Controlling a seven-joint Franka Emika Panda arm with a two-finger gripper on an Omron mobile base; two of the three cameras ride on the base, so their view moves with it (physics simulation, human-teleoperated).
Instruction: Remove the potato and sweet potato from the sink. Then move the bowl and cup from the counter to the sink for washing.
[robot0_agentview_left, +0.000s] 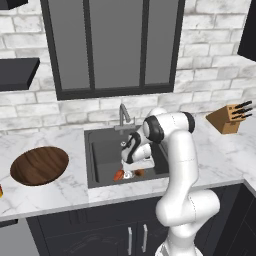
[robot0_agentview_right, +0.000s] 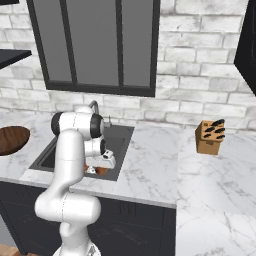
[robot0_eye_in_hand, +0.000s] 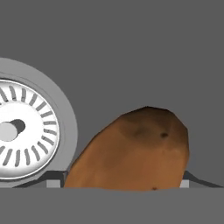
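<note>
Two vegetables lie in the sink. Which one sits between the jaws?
The potato, dull brown; the sweet potato, brighter reddish-orange, lies off to the side.

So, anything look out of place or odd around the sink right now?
Two vegetables lie in the dark grey sink basin, where food doesn't belong: a dull brown oval potato between the gripper's fingers, and a reddish-orange sweet potato just beside the silver drain. Nothing is spilled or damaged; the brown wooden bowl sits flat.

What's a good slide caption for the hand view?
Claw straddling the brown potato on the sink floor, beside the silver drain.
</note>
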